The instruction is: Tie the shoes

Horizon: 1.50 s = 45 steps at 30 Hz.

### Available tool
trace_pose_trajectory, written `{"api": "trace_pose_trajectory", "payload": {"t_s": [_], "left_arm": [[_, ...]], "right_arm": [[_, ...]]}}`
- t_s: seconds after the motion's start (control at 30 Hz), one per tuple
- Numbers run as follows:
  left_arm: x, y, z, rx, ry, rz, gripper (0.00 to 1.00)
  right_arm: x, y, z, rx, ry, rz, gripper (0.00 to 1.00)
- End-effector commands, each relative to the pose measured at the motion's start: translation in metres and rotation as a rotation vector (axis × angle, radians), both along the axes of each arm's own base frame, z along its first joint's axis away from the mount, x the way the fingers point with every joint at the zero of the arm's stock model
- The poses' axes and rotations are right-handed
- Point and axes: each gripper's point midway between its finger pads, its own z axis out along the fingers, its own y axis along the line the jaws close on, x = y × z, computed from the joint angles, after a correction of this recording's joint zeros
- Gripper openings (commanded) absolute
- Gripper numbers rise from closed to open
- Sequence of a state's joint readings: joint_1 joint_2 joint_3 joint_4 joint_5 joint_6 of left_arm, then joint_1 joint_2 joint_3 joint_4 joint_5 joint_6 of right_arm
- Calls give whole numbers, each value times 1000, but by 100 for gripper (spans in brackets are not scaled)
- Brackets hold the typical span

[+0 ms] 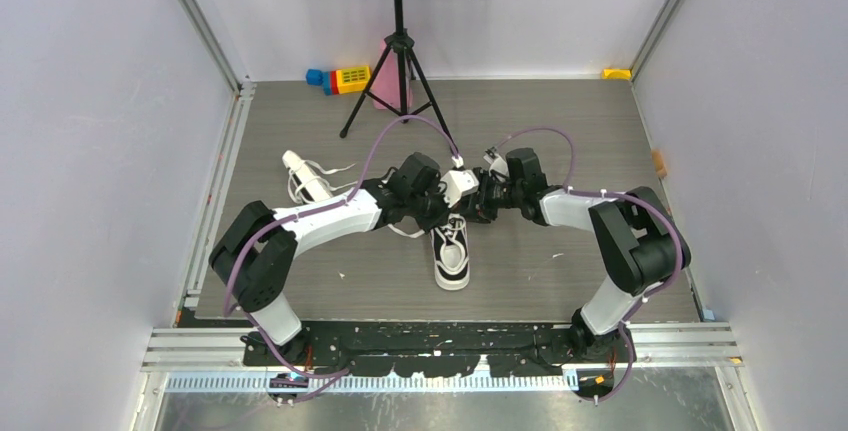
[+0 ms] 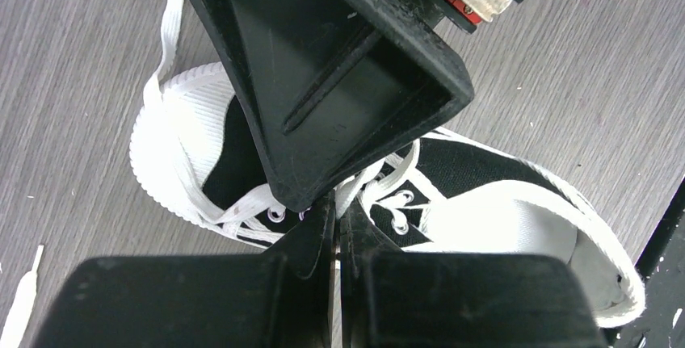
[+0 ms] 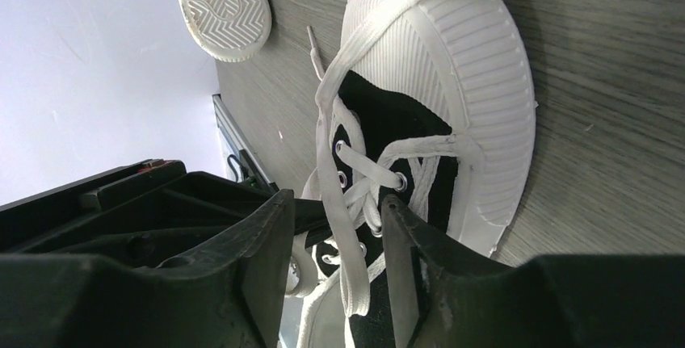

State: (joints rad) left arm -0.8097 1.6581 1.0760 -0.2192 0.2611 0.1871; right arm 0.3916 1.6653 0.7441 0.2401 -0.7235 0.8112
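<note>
One black sneaker (image 1: 452, 256) with white sole and toe cap stands upright at the middle of the table. Both grippers meet over its lacing. My left gripper (image 1: 440, 213) is shut, its jaws (image 2: 337, 207) pinching a white lace just above the eyelets of the shoe (image 2: 476, 170). My right gripper (image 1: 478, 203) is open (image 3: 338, 203), with a loop of white lace (image 3: 355, 275) hanging between its fingers above the shoe (image 3: 476, 81). One right finger (image 2: 339, 65) fills the upper left wrist view. The second sneaker (image 1: 305, 176) lies on its side to the far left, its sole (image 3: 222, 1) showing.
A black music stand on a tripod (image 1: 400, 61) stands at the back centre, with coloured toy blocks (image 1: 340, 79) beside it. A small yellow object (image 1: 617, 73) sits in the back right corner. White walls close in the table on both sides.
</note>
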Motion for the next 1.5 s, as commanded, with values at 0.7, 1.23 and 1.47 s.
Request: {"api": "trace_pose_trajectory", "payload": {"t_s": [0.7,1.23,1.47], "left_arm": [[3,-4,10,0,19,25,0],[12,-12,23,-96,43,93,0],[18,-10,27,-122,49,129,0]], "right_arm": [[-3,19,39,168,22,69,40],[1,19,36,161,6,58,46],[2,19,40,169,-4,57,47]]}}
